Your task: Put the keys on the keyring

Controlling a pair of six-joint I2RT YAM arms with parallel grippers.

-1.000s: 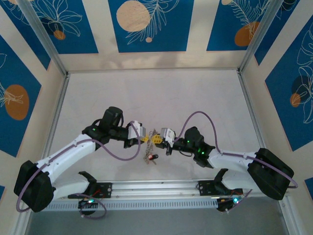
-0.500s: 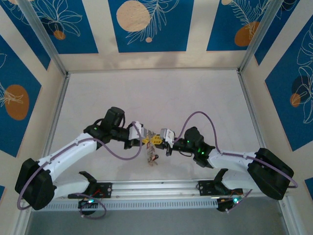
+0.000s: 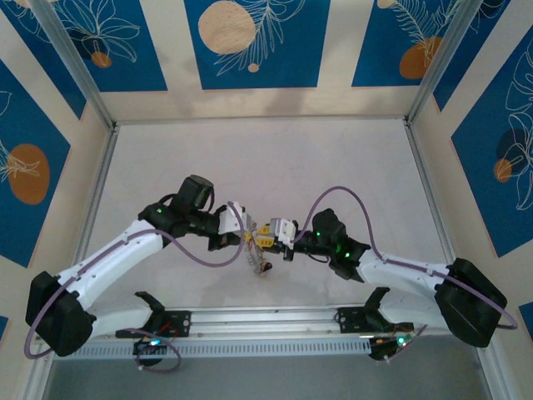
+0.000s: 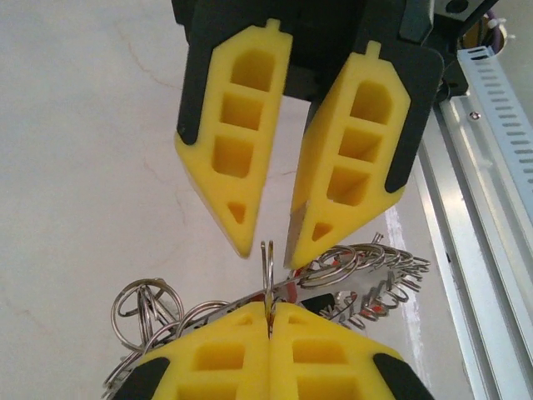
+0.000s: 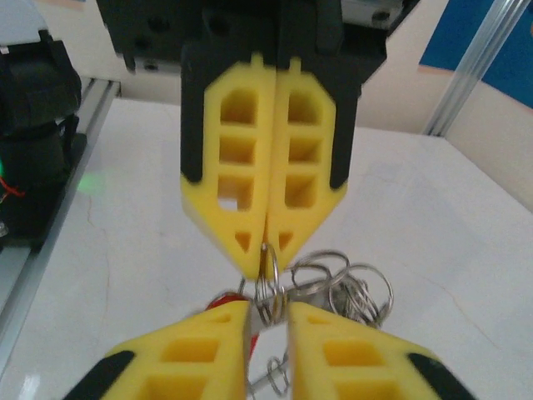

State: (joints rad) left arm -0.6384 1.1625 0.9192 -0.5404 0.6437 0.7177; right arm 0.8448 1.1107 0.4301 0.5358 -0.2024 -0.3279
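Step in hand: judged to be a handover or regrip of the keyring between the arms, ahead of threading.
Next move: calls for the right side to close squarely on the thin wire (a glancing pinch may twist it), so the coil can be parted for a key.
Left gripper: jaws fully together, pinching the keyring edge-on, clear of the tabletop.
Keyring: upright, its lower arc in the left grip and its top reaching into the gap opposite.
Keys: hanging in a bunch with small rings just below both tips; a red head shows.
Right gripper: jaws slightly apart astride the wire, gripping nothing.
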